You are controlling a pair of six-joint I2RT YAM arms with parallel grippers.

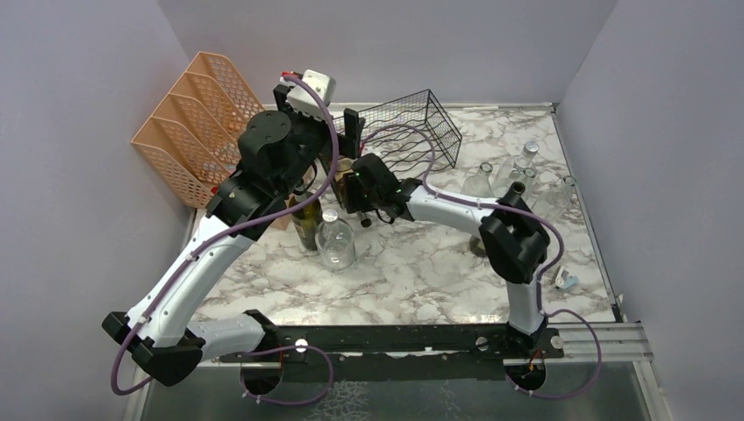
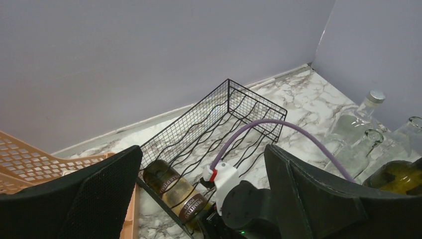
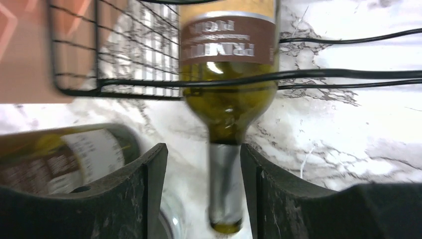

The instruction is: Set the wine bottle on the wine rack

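Observation:
The wine bottle [image 3: 229, 99], olive-green glass with a brown label, lies on its side in the left end of the black wire wine rack [image 2: 234, 107], neck pointing out. My right gripper [image 3: 202, 149] is open around the silver-foiled neck; the left finger stands clear of it and the right finger [image 3: 256, 189] is close beside it. The left wrist view shows the same bottle [image 2: 174, 191] under the wavy wires. My left gripper [image 2: 203, 149] hovers wide open above the rack [image 1: 412, 132], holding nothing. In the top view the right gripper [image 1: 355, 189] sits at the rack's near-left corner.
A peach mesh file organizer [image 1: 189, 123] stands left of the rack. A dark bottle [image 1: 307, 224] and a clear bottle [image 1: 335, 239] stand just in front of the right gripper. Several clear glass bottles [image 1: 504, 175] cluster at the right, near the wall.

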